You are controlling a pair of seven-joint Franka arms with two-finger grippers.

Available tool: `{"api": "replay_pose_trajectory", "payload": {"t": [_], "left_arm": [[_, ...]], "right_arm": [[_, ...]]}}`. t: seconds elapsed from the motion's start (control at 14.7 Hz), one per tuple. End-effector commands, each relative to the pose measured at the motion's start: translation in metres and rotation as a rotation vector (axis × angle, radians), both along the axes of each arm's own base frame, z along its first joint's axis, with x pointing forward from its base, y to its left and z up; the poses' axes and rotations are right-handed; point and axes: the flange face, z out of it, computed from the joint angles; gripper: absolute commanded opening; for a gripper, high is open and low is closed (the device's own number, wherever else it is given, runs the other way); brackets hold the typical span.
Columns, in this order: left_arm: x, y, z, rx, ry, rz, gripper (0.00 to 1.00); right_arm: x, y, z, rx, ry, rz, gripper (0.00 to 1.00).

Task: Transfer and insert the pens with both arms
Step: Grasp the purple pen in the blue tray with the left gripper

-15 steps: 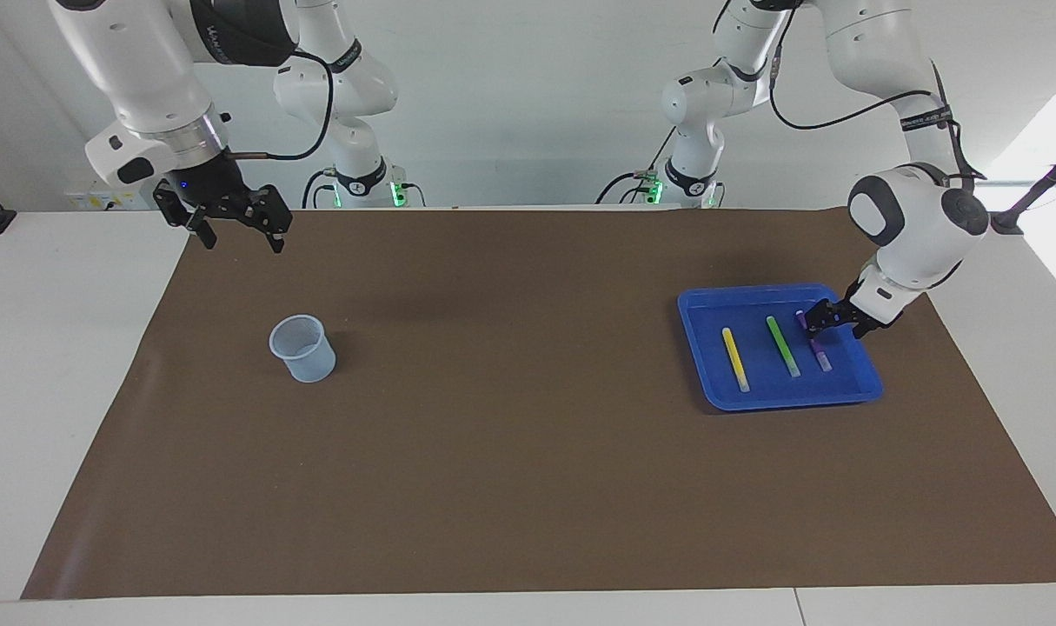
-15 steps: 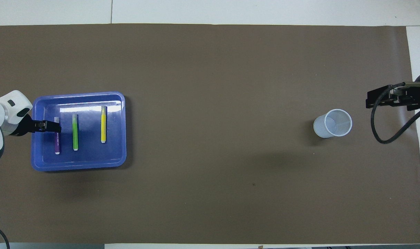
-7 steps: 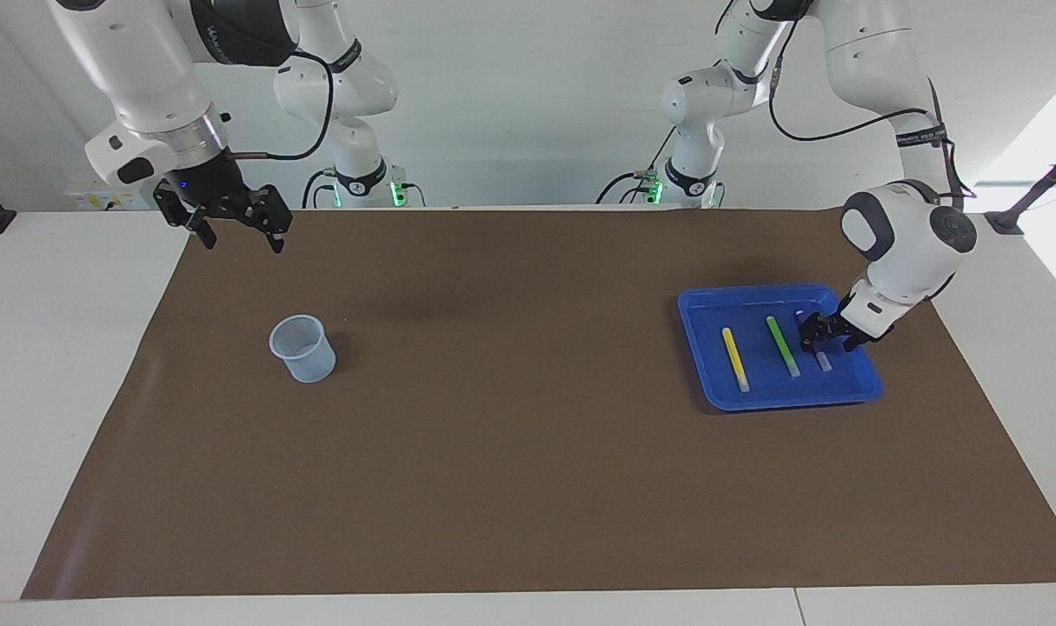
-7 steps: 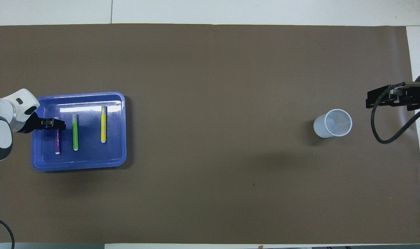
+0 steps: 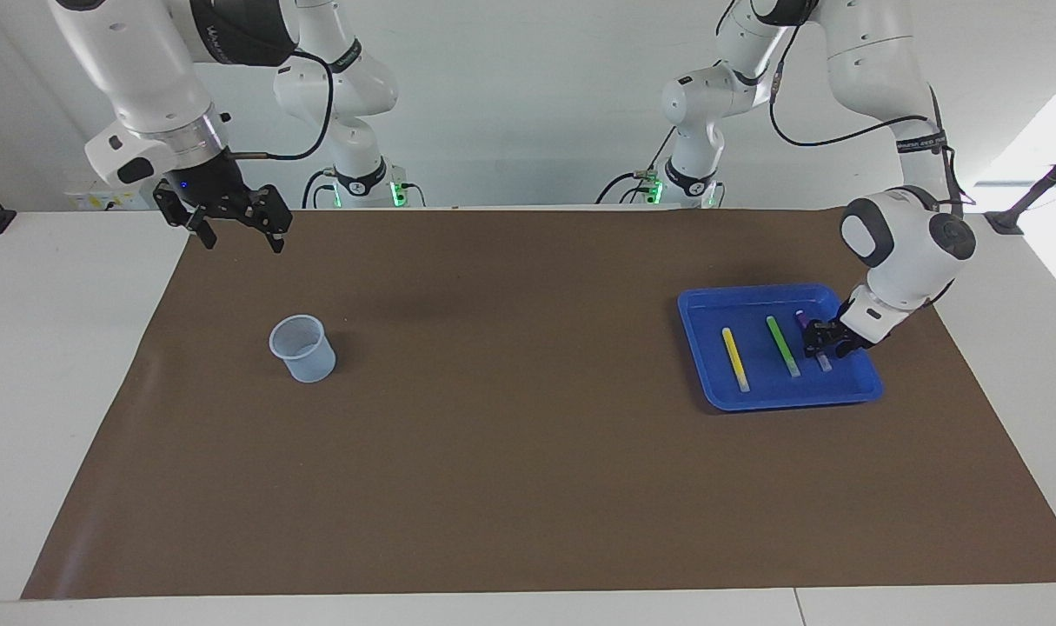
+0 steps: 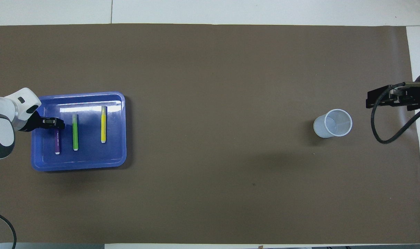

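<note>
Three pens (image 6: 75,131) lie parallel, pale caps pointing from the robots

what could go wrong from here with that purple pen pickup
The left pincer is down on the purple pen toward its capped end rather than its middle, so the pen may tilt or slip when lifted. The green pen lies close beside it in the blue tray and might get nudged.
</note>
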Motion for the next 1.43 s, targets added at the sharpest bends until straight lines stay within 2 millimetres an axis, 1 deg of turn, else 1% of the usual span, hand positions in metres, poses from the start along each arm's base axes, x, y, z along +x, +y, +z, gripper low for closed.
{"api": "replay_pose_trajectory", "payload": {"t": [0.0, 0.07, 0.2, 0.34, 0.41, 0.48, 0.68, 0.96, 1.09, 1.16, 1.36], "left_arm": [[0.008, 0.001, -0.002, 0.007, -0.017, -0.015, 0.60], [0.008, 0.001, -0.002, 0.008, -0.017, -0.016, 0.55], [0.008, 0.001, -0.002, 0.008, -0.017, -0.016, 0.41], [0.008, 0.001, -0.002, 0.009, -0.016, -0.017, 0.22], [0.008, 0.001, -0.001, 0.010, -0.018, -0.018, 0.09], [0.009, 0.001, -0.001, 0.011, -0.019, -0.018, 0.00], [0.009, 0.001, 0.000, 0.011, -0.021, -0.018, 0.00], [0.015, 0.003, 0.008, 0.007, -0.003, -0.012, 0.00], [0.023, 0.008, 0.028, 0.000, 0.023, 0.001, 0.00], [0.027, 0.006, 0.039, -0.004, 0.041, -0.003, 0.00], [0.027, 0.003, 0.064, -0.009, 0.086, 0.014, 0.00]], "right_arm": [[-0.005, -0.004, 0.000, 0.007, 0.009, 0.009, 1.00], [-0.005, -0.004, 0.001, 0.007, 0.008, 0.009, 1.00], [-0.005, -0.004, 0.000, 0.007, 0.009, 0.011, 1.00], [-0.005, -0.004, 0.001, 0.007, 0.008, 0.009, 1.00], [-0.005, -0.004, 0.000, 0.007, 0.009, 0.009, 1.00], [-0.005, -0.004, 0.000, 0.007, 0.009, 0.009, 1.00], [-0.005, -0.004, 0.000, 0.007, 0.009, 0.009, 1.00], [-0.005, -0.006, 0.000, 0.007, 0.009, 0.008, 1.00], [-0.005, -0.006, 0.000, 0.007, 0.009, 0.011, 1.00], [-0.005, -0.006, 0.000, 0.007, 0.009, 0.008, 1.00], [-0.005, -0.005, 0.000, 0.007, 0.009, 0.011, 1.00]]}}
